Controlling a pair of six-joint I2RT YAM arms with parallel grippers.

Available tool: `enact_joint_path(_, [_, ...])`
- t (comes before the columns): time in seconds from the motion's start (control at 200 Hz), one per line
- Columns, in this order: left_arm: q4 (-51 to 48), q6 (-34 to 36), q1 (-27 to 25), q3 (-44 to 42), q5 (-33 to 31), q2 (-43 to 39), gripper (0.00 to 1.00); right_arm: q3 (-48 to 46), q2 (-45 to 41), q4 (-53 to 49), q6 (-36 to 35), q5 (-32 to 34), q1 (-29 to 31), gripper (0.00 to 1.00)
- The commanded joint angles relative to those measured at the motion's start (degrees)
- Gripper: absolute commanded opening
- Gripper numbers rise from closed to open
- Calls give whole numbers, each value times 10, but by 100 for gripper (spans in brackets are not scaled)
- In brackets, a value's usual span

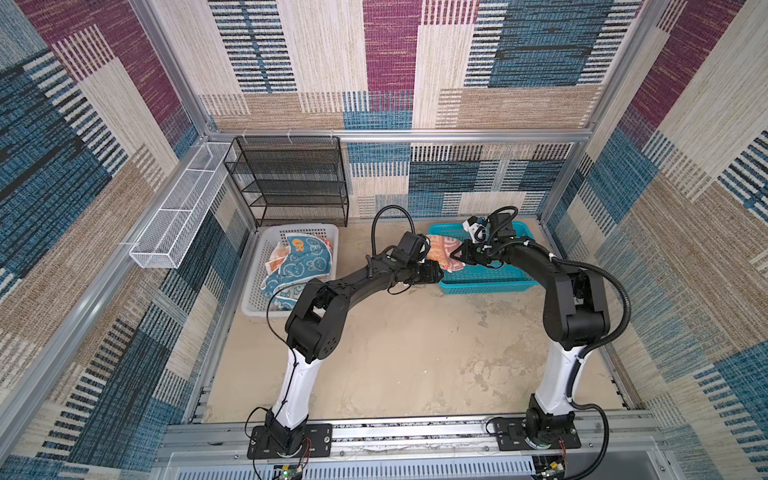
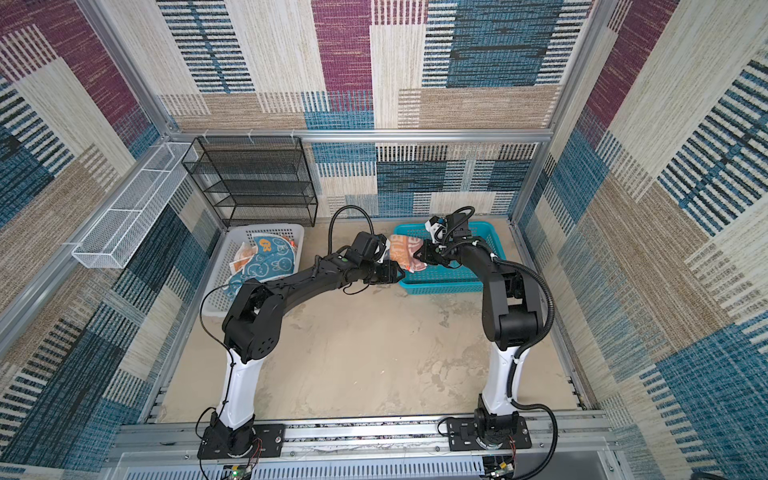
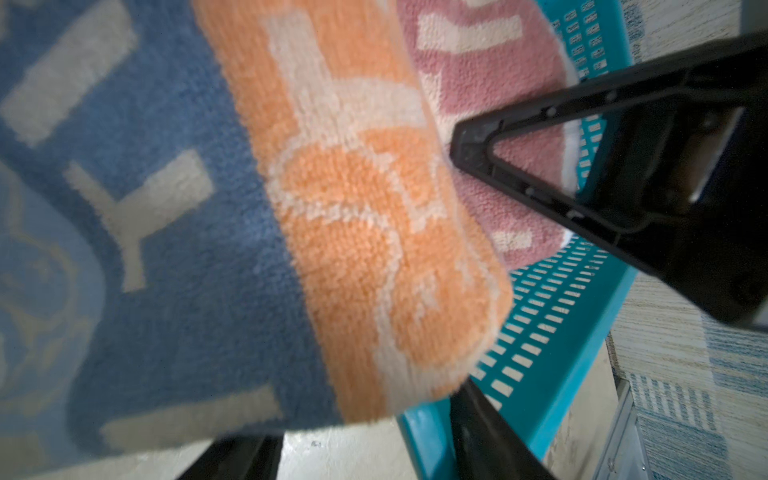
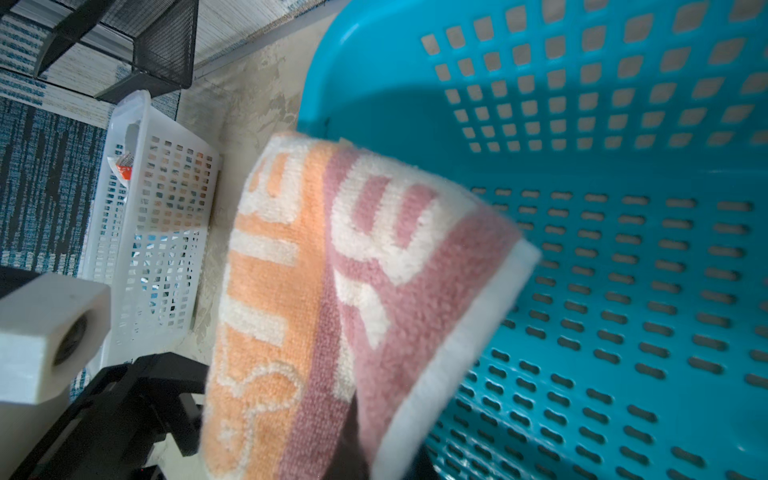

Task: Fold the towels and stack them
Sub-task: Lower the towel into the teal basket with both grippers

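Folded lettered towel (image 1: pixel 439 250) hangs over the edge of the teal basket (image 1: pixel 486 286). Rabbit towel (image 1: pixel 291 271) and orange towel (image 1: pixel 276 255) lie crumpled in the white basket (image 1: pixel 251 308)

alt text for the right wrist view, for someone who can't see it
A folded lettered towel, in orange and pink blocks with white letters, fills the foreground in front of the teal perforated basket. Beyond it a white basket stands on the beige table, with a black mesh rack behind.

The mottled beige desk (image 1: pixel 395 353) carried a white basket (image 1: pixel 254 282) left of the frame's centre, a teal basket (image 1: pixel 486 286) right of centre, and a black mesh rack (image 1: pixel 291 187) behind the white one.
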Motion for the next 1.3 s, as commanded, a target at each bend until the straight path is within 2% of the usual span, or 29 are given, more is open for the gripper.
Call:
enact_joint_path(0.0, [-2, -16, -4, 11, 0, 7, 60, 6, -12, 10, 2, 7, -11, 0])
enact_joint_path(0.155, [-2, -22, -9, 22, 3, 19, 52, 5, -23, 9, 0, 5, -25, 0])
enact_joint_path(0.341, [-2, -25, -11, 22, 3, 22, 32, 7, -33, -1, -7, 17, -37, 0])
enact_joint_path(0.541, [-4, -29, -11, 23, 1, 19, 16, -4, -37, -41, -28, 109, -38, 0])
enact_joint_path(0.676, [-3, -37, -11, 27, 4, 21, 5, -49, -57, -32, -20, 128, -38, 0])
enact_joint_path(0.821, [-1, -47, -11, 28, 11, 19, 0, -90, -70, -13, -10, 135, -38, 0])
enact_joint_path(1.032, [-33, -53, -8, 18, -32, 0, 0, -116, -77, -6, -3, 154, -37, 0])
enact_joint_path(1.297, [-11, -76, 23, -55, -48, -41, 0, -122, -61, -22, -11, 185, -35, 0])
